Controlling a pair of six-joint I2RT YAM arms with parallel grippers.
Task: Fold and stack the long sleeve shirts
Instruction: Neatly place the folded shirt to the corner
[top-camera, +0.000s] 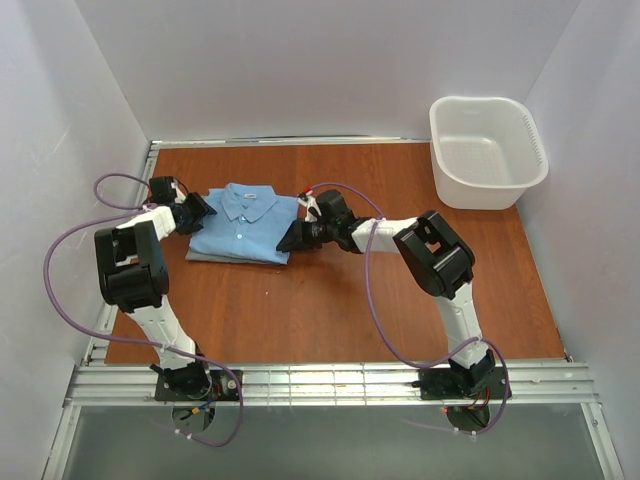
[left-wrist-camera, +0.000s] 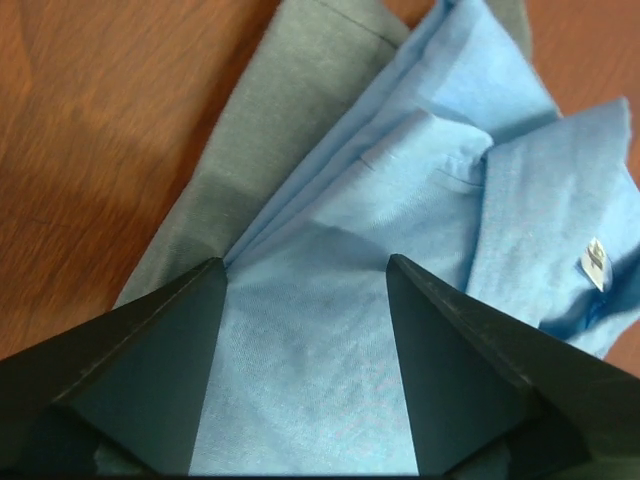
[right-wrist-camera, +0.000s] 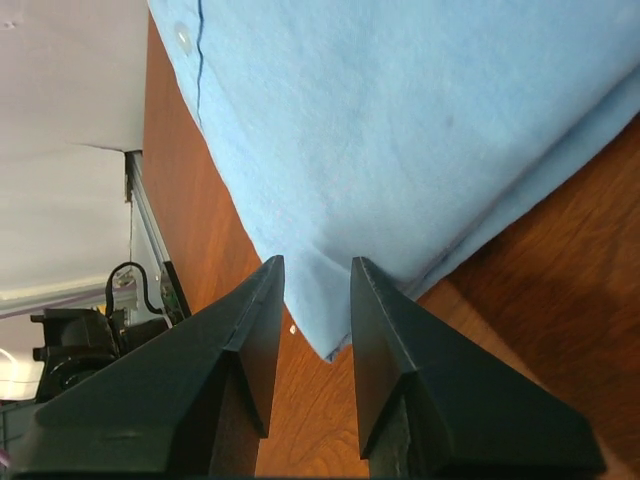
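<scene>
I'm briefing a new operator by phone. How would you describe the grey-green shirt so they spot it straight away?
On the wooden table, look left of centre, away from the white basket, at the folded pile. The grey-green shirt is the bottom layer, showing only as a strip along the edge under the light blue collared shirt.

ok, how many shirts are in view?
2. The blue shirt lies folded on the far left of the table; the grey-green shirt lies under it, only its left and near edges showing. More could be hidden beneath.
</scene>
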